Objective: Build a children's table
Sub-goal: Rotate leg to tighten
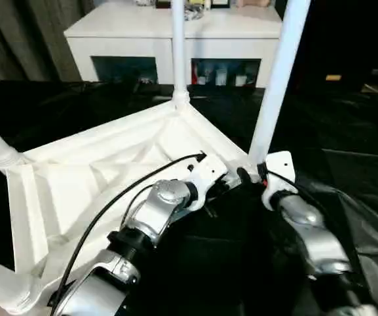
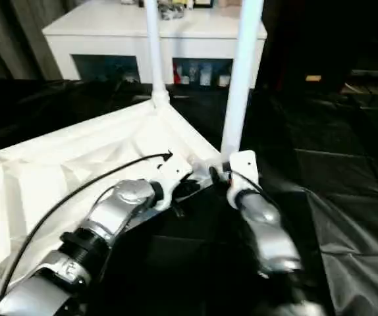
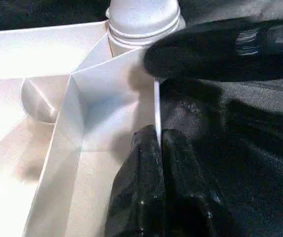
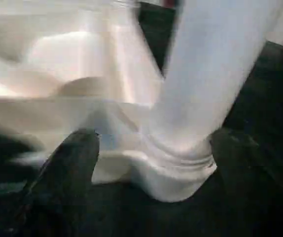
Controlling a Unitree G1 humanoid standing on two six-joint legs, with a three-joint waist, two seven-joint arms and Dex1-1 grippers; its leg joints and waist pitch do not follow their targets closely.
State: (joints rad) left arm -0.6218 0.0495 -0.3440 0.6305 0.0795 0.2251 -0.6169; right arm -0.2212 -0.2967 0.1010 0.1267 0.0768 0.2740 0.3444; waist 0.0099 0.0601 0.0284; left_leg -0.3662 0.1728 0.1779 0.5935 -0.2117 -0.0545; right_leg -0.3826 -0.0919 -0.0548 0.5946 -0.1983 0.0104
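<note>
The children's table lies upside down on black cloth, its white ribbed tabletop (image 1: 83, 178) facing up. Several white tube legs stand in its corner sockets, one at the far corner (image 1: 178, 46) and one at the near right corner (image 1: 278, 79). My left gripper (image 3: 159, 136) is shut on the thin rim of the tabletop, right beside that near right corner. My right gripper (image 4: 156, 148) is open around the base of the near right leg (image 4: 205, 89). One black finger (image 4: 75, 158) stands apart from the leg on one side, the other on the opposite side.
A white cabinet (image 1: 176, 33) with glass-fronted shelves stands behind the table, small items on top. Black cloth (image 1: 347, 151) covers the floor all around. Grey curtains (image 1: 18, 39) hang at the back left.
</note>
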